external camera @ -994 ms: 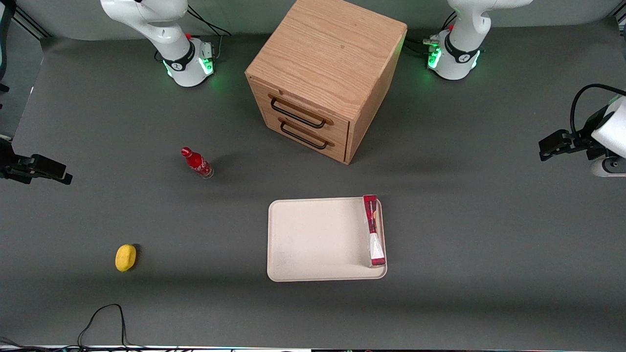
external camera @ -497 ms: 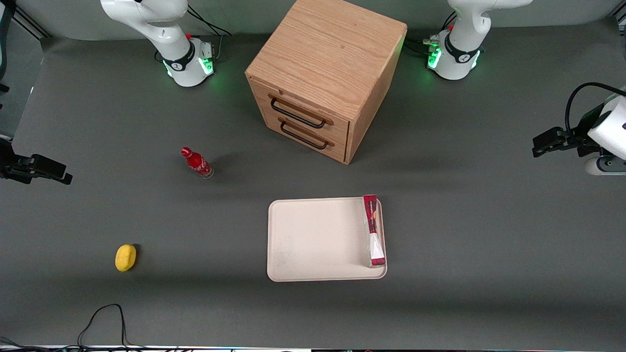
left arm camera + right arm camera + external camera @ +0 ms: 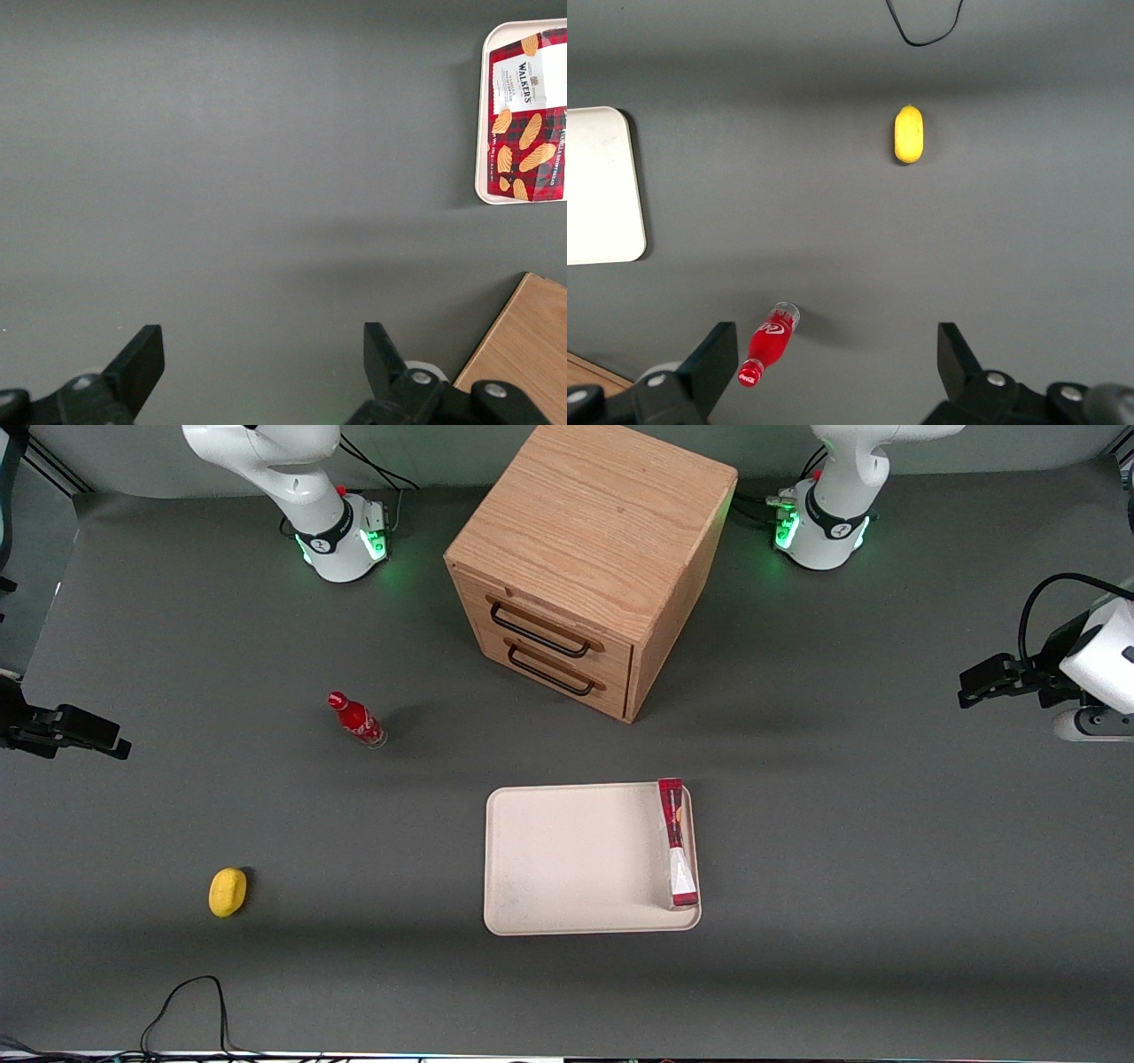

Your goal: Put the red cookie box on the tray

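Resting on tray (image 3: 567, 859): red cookie box (image 3: 675, 841); gripper (image 3: 257, 372) wide apart nr drawer cabinet (image 3: 585, 567), bottle (image 3: 356, 719) farther.

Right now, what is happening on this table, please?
The red cookie box lies on the tray, along the tray's edge toward the working arm's end of the table. Nothing is holding it. The left arm's gripper is open and empty, off at that same end of the table, well apart from the tray and farther from the front camera than it. So the placing looks done. A wooden drawer cabinet, a small red bottle and a yellow lemon stand untouched.
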### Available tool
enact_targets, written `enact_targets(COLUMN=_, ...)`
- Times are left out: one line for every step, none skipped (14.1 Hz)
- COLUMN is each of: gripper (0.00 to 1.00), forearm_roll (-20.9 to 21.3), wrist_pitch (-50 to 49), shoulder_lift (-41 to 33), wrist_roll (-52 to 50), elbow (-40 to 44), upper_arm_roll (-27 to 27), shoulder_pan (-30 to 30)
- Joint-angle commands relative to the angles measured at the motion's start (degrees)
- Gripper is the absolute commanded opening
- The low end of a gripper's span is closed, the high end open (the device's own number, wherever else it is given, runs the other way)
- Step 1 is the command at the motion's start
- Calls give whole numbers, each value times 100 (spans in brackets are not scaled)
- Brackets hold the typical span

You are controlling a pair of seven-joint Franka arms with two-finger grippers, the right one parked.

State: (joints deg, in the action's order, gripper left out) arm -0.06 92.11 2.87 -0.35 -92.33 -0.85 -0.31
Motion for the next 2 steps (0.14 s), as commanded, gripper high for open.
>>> enact_targets(gripper=100, forearm_roll=-64, wrist_pitch=-97, shoulder_lift=-120, wrist_roll=70, elbow=-40, upper_arm_roll=67, shoulder_pan=-65)
enact_targets(gripper=100, forearm_roll=-64, wrist_pitch=-105, shoulder_lift=-120, wrist_roll=70, elbow=-40, upper_arm_roll=67, shoulder_pan=-65)
